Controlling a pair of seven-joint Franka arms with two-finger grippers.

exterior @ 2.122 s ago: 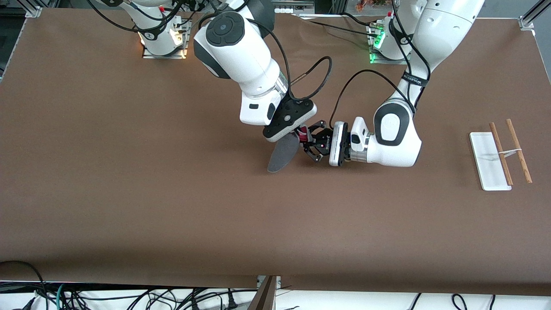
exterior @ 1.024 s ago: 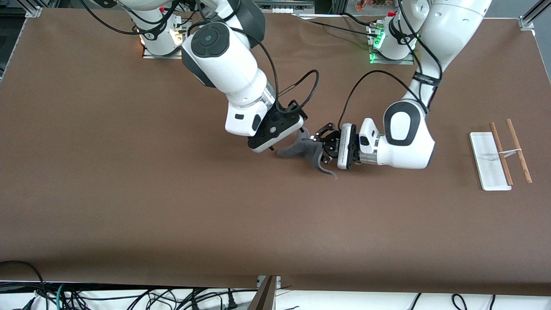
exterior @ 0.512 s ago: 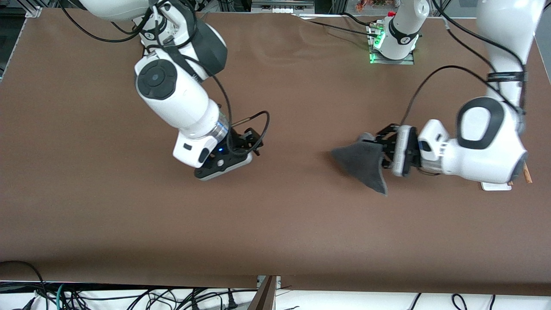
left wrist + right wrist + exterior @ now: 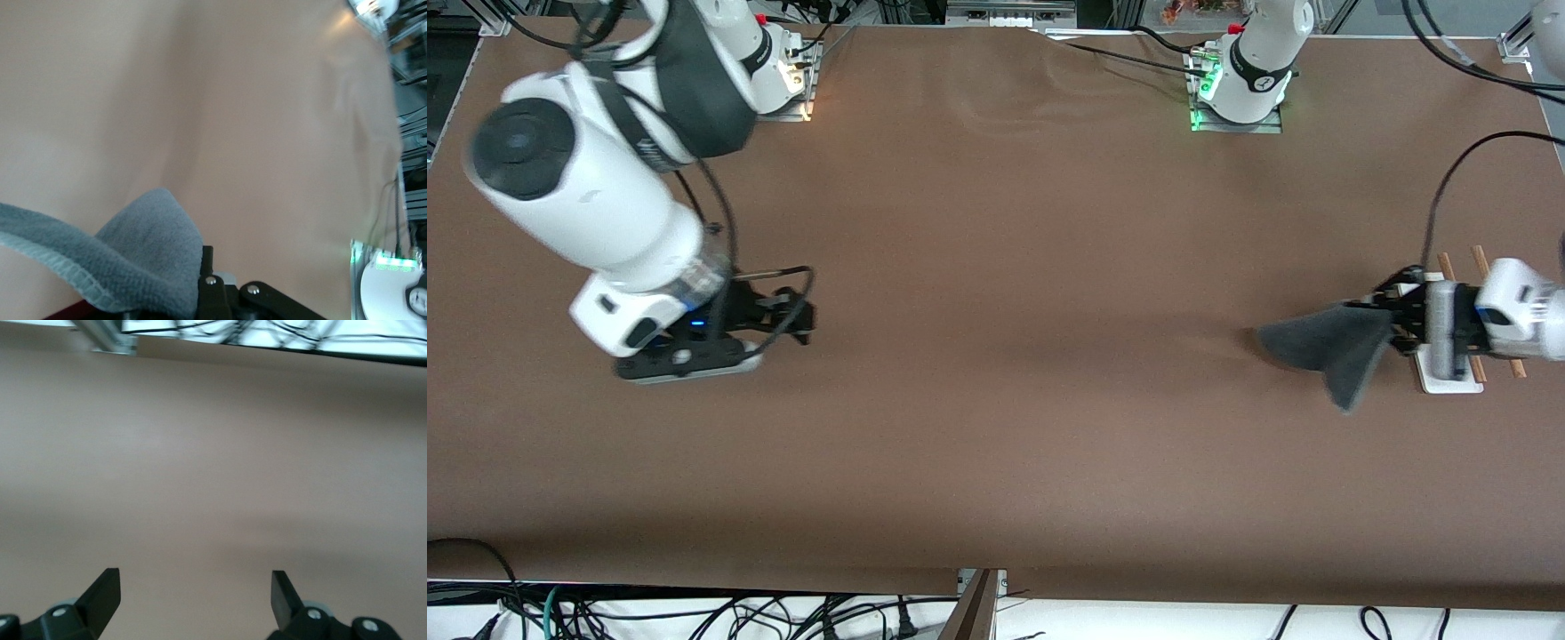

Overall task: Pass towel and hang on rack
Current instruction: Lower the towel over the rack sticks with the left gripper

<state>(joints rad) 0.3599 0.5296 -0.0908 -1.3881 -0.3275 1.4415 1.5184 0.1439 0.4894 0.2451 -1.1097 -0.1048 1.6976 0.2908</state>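
towel [image 4: 1325, 348]: soft, limp, light, pinched at edge by left gripper [image 4: 1396, 316] over rack [image 4: 1440, 380] | right gripper [image 4: 193, 587] spread, moving away

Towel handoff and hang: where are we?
Done: the pass. The left gripper alone is shut on the towel; the right gripper is open and empty over bare table at the right arm's end. In hand: the towel hangs in the air beside the rack, over which the left gripper sits. Left: drape the towel over the rods and let go; nothing hangs on them yet.
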